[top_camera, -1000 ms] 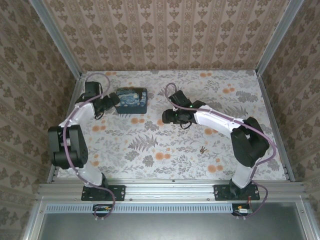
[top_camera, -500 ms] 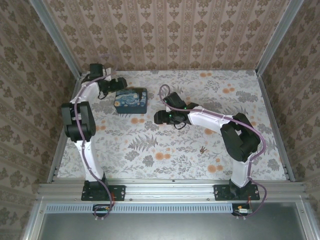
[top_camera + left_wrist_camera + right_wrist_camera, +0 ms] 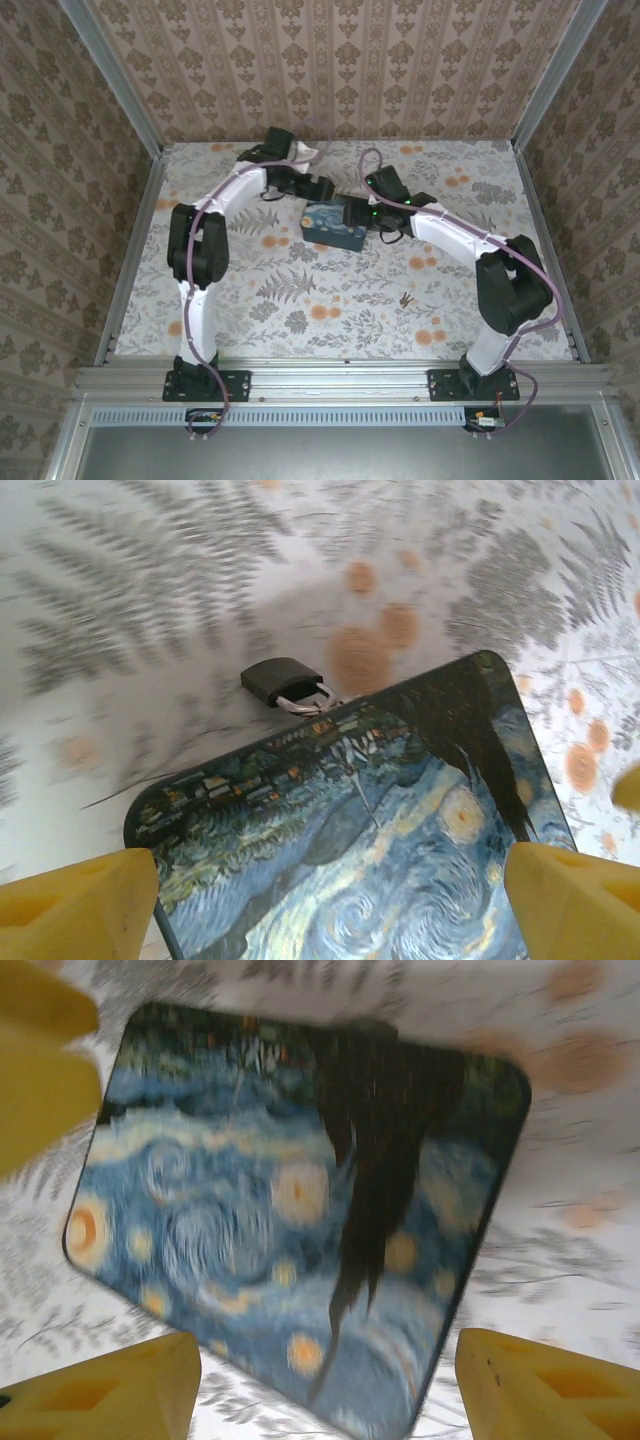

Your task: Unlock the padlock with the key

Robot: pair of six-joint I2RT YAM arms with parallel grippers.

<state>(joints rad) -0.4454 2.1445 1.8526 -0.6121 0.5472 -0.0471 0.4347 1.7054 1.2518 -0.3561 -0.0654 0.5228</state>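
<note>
Top external shows us both arms reaching to the middle of the table (image 3: 250, 300), where the left gripper (image 3: 322, 189) and the right gripper (image 3: 352, 213) meet over the blue painted box (image 3: 335, 228). The left gripper sits at the box's far edge, and the right gripper at its far right corner. We see the key (image 3: 406, 299) as a small dark piece lying on the table, well apart from both grippers, back toward the right arm's base from the right gripper.

From the left wrist we see that gripper's yellow fingers (image 3: 80, 905) spread wide, with the box's lid lying beneath and between them. Ahead of the fingertips, the dark padlock (image 3: 283, 681) lies on the table just beyond the box, its silver shackle turned toward the box and touching its rim. We cannot tell whether the shackle is latched.

From the right wrist we see its yellow fingers (image 3: 110, 1390) also spread apart, with the blurred lid ahead of them and between them
</note>
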